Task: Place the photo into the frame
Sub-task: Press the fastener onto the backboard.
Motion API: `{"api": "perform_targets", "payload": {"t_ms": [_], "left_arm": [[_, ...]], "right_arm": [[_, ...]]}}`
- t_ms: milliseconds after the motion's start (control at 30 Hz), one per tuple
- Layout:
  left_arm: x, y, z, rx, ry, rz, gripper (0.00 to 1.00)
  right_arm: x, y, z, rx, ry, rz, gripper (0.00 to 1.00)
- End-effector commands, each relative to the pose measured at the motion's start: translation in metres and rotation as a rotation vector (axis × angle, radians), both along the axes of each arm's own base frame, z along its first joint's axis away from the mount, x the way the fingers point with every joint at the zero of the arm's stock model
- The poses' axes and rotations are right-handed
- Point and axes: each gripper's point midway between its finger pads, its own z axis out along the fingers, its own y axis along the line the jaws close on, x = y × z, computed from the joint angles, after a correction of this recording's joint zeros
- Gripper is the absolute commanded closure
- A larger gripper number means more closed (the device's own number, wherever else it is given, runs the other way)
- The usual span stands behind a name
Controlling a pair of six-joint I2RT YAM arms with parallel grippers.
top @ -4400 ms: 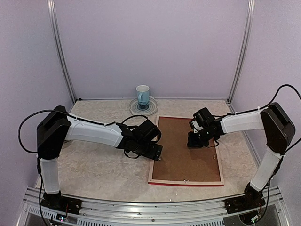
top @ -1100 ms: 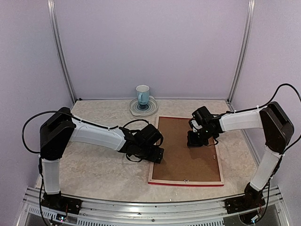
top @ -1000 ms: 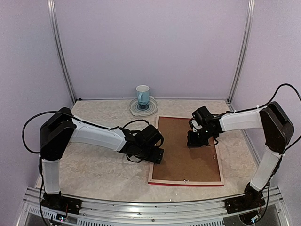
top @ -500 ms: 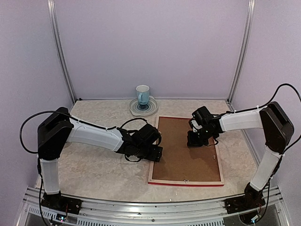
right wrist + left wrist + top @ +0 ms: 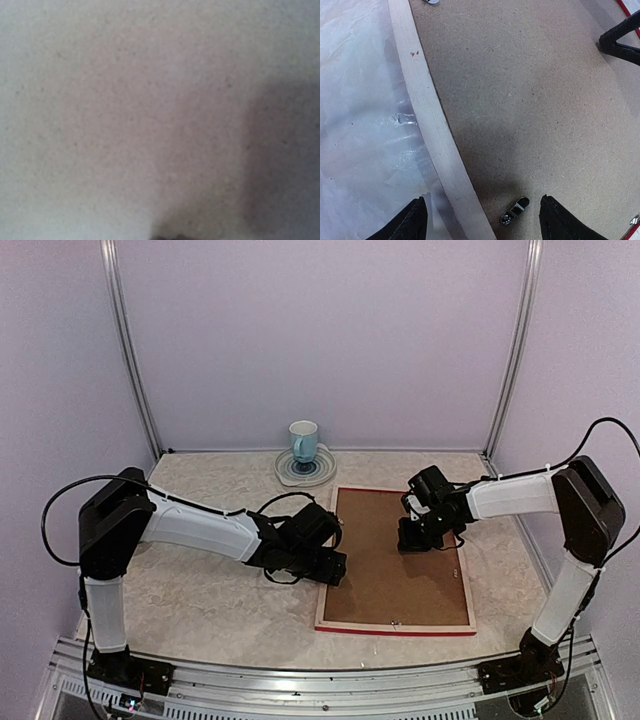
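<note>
Position check: the frame (image 5: 396, 629) lies face down on the tabletop (image 5: 200, 600), right of centre, its long axis running near to far, with the brown backing board (image 5: 390, 580) seated in it. Your left end effector (image 5: 482, 222), jaws spread, hangs over the frame's left rail. It is the nearer one to the small metal clip (image 5: 515, 210) just right of that rail, which only the left wrist view shows. Your right end effector (image 5: 416, 538), pressed together, looks to rest on the board's far half; its own camera gives only blur. The photo shows nowhere.
</note>
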Motion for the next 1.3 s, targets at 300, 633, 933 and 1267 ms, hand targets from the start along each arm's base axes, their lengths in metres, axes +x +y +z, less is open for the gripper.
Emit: {"api": "perform_targets", "payload": {"t_ms": [300,633,933,1267], "left_arm": [[0.003,0.006,-0.006,0.051,-0.016,0.01,0.26],[0.002,0.007,-0.018,0.075,0.005,0.004,0.3],[0.007,0.011,-0.019,0.081,0.001,0.023,0.34],[0.01,0.013,-0.021,0.078,0.012,0.032,0.42]], "right_arm": [[-0.008,-0.002,-0.014,-0.031,0.034,0.011,0.9],[-0.008,-0.002,-0.014,-0.035,0.034,0.012,0.9],[-0.006,-0.002,-0.013,-0.038,0.035,0.014,0.89],[-0.006,-0.001,-0.011,-0.039,0.032,0.016,0.9]]}}
